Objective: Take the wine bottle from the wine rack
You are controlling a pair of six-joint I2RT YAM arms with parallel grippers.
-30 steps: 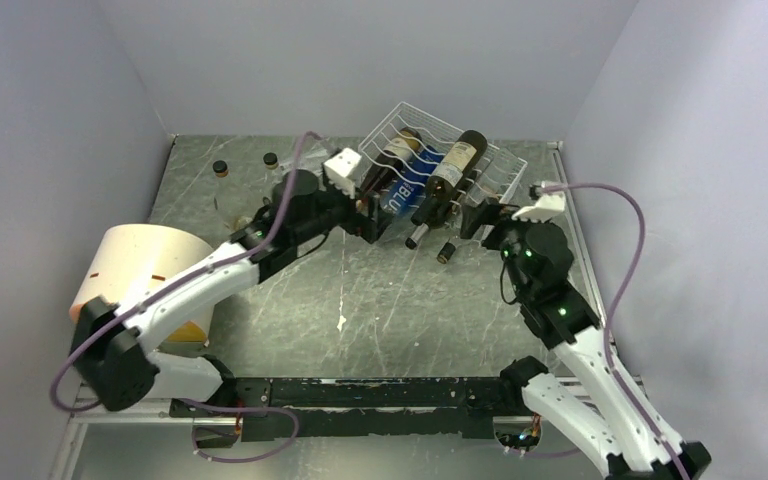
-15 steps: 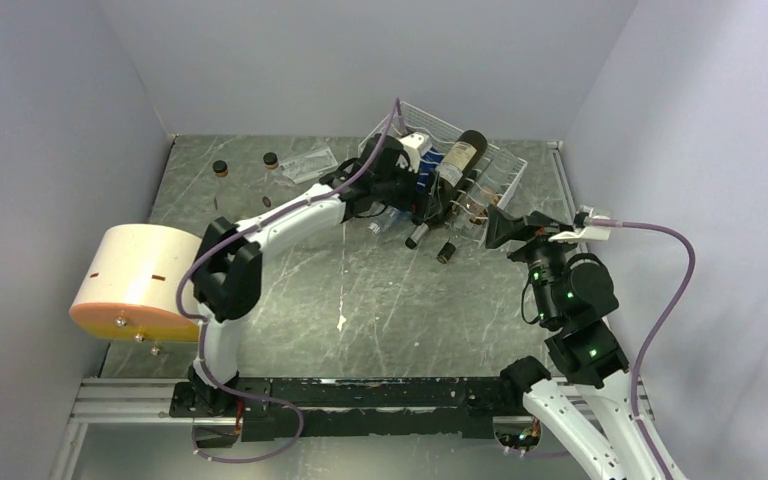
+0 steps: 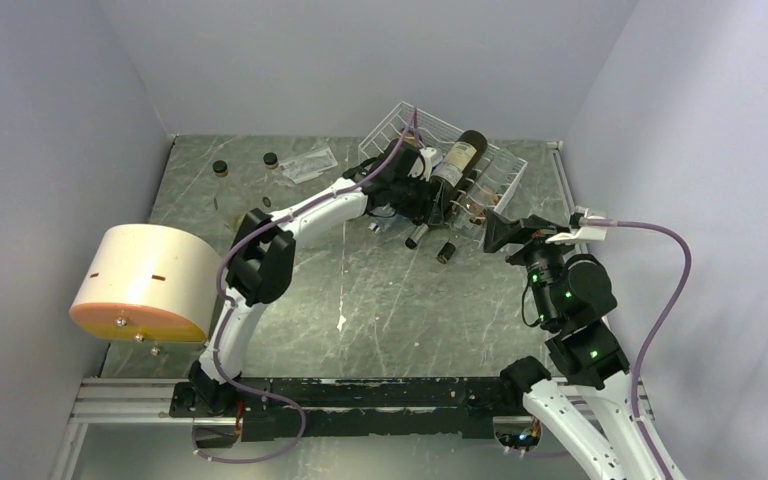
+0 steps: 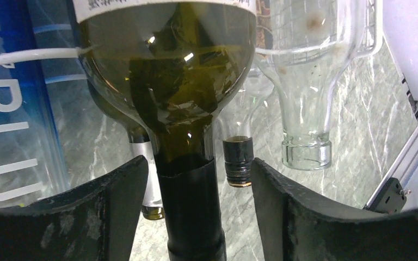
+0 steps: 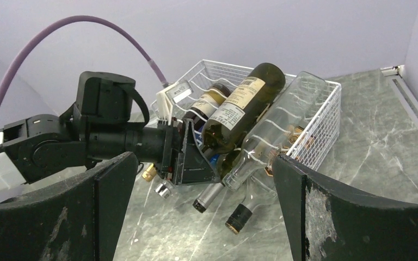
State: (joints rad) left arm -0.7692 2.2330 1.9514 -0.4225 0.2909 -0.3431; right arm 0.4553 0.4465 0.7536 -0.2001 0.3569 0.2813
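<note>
— Two hands: how do they stand?
— The left hand (image 4: 196,179) is spread, one finger on each side of the wine bottle (image 4: 166,81) at its dark neck, not clamped on it.
— Where does it lie?
— In the wine rack (image 5: 326,119), tilted neck-down, beside a clear bottle (image 4: 305,109) and a blue bottle (image 4: 11,109).
— And the other?
— The right hand (image 3: 495,228) hangs spread above the desk (image 3: 360,290), near the rack's right end.

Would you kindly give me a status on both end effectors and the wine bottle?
Left end effector open, straddling neck of dark green wine bottle. Right end effector open, back from the wine rack. Bottle on rack; clear glass bottle close beside it.
</note>
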